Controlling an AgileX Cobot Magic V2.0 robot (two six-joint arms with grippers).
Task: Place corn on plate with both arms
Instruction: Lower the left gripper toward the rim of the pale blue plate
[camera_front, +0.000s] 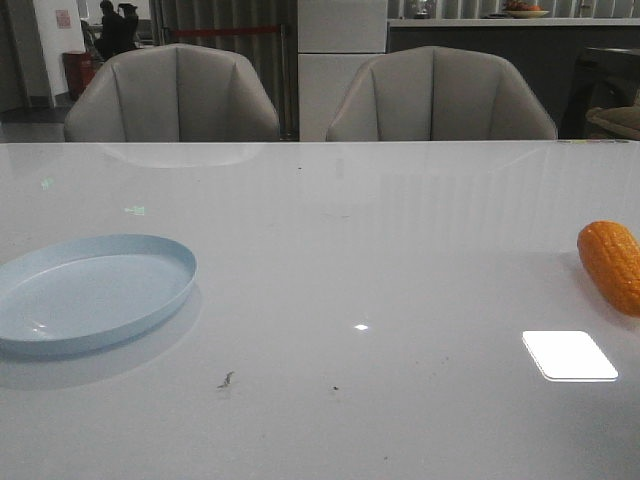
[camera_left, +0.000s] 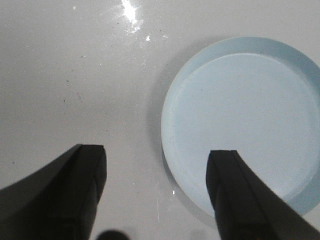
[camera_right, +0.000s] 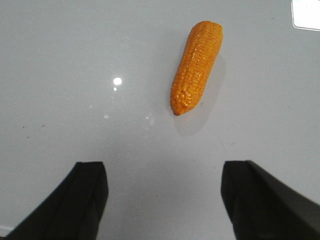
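Note:
The orange-yellow corn (camera_front: 611, 265) lies on the white table at the far right edge of the front view. A pale blue plate (camera_front: 60, 322) sits empty at the near left. Neither arm shows in the front view. In the right wrist view the corn (camera_right: 196, 66) lies ahead of my right gripper (camera_right: 162, 172), which is open, empty and well short of the cob's tapered end. In the left wrist view my left gripper (camera_left: 157, 157) is open and empty above the table. One finger (camera_left: 235, 185) overlaps the rim of the plate (camera_left: 240, 110).
Two grey chairs (camera_front: 175, 92) (camera_front: 440, 95) stand behind the table's far edge. A flat white rectangular object lies on the tabletop in front of the corn. Small dark specks (camera_front: 226, 380) mark the table near the front.

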